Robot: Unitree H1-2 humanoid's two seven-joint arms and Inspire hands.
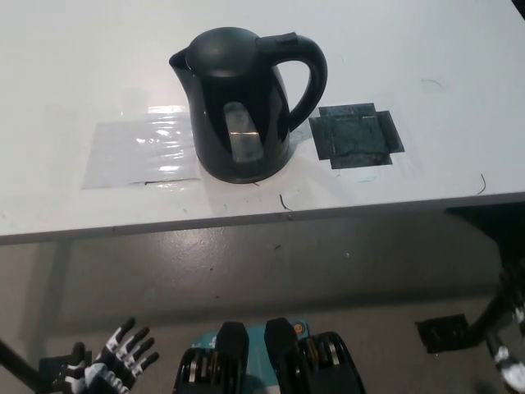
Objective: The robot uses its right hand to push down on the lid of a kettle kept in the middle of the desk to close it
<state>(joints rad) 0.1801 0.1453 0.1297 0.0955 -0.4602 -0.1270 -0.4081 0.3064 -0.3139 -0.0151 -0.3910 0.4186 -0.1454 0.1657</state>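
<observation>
White and glossy, the bench (426, 49) fills the upper part of the head view, with grey floor below its front edge. On it, near the middle, the black kettle (242, 107) stands upright, spout toward the left, handle toward the right. Its lid (225, 49) looks seated flush with the body, so I judge the closing done. A clear sheet of tape (139, 152) lies just left of the kettle's base, and a dark taped patch (357, 135) lies just to its right.

Nothing touches the kettle. The left hand (115, 357) rests low at the lower left, well below the bench, fingers spread and holding nothing. Of the right hand I see only a pale scrap at the bottom right corner, too small to say whether it is released or clenched.

Risks seem few. If the latch has not truly caught, the lid could spring up again; that catch cannot be checked from above. The kettle sits fairly near the front edge, so a careless sweep of an arm rising from below could knock it.

The kettle's far side is hidden, and glare washes out the tape's edges.
</observation>
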